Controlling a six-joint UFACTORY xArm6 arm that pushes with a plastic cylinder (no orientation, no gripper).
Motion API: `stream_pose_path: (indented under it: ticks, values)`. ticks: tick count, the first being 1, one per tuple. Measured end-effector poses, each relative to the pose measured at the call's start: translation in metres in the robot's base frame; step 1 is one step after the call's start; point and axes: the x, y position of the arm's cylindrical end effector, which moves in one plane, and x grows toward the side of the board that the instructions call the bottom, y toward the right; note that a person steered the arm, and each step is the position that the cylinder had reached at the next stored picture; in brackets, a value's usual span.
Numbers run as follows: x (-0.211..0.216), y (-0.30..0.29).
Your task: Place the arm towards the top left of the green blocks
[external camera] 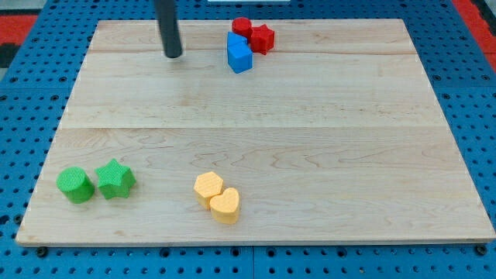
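my tip (173, 55) near board top, green blocks (96, 183) btm-left, well apart

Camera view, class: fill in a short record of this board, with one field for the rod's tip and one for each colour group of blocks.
tip: my tip rests near the view's top, left of the red and blue cluster, touching no block
green: green cylinder and green star, side by side at the view's bottom left
yellow: yellow hexagon and yellow heart, touching, bottom centre
blue: blue block, at the top
red: red cylinder and red star, right by the blue
task: tip far from the greens
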Motion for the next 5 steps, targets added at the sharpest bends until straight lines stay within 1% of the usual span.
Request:
stream_pose_path:
  ticks: [1,3,5]
  values:
    - [0.001,-0.018]
    - [0.001,-0.02]
    - [0.078,-0.027]
